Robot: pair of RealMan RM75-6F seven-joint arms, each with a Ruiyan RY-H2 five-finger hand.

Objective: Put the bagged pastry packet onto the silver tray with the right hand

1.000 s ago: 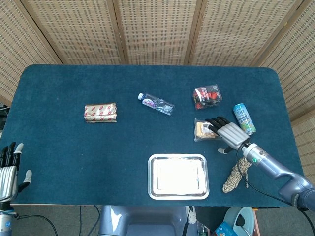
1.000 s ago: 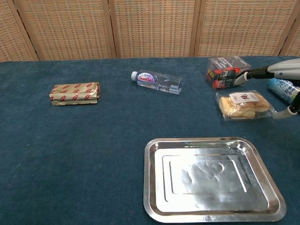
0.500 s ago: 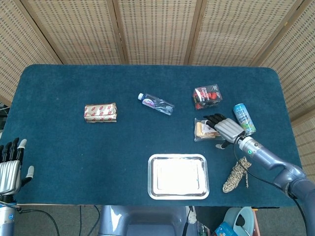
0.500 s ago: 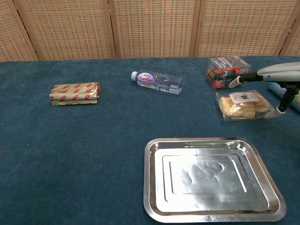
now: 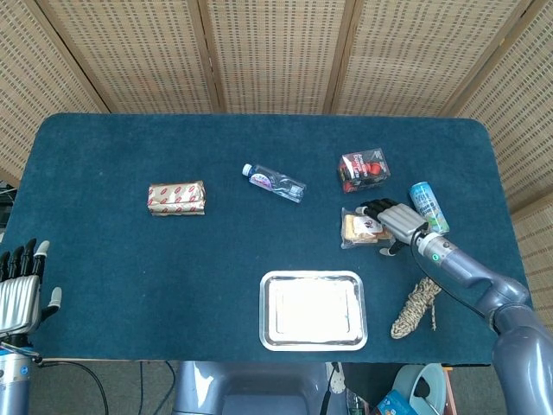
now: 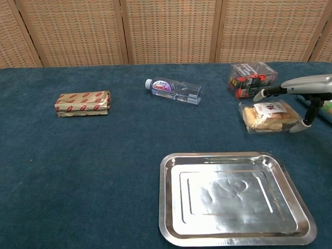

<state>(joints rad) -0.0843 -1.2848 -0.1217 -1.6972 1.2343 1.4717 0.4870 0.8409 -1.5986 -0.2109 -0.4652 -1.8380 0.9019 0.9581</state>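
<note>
Where packet (image 6: 268, 116) lies — box (image 6: 251, 79), can (image 5: 428, 207) flank.

The bagged pastry packet (image 6: 267, 116) lies flat on the blue cloth at the table's right side, a clear wrapper showing pale golden pastry inside and a white label with a dark red mark on top. It sits close to the silver tray (image 6: 236, 238), on the far side of it. The tray is a shiny rectangular pan with rounded corners and a raised rim, lying flat near the front edge, nothing in it.
</note>
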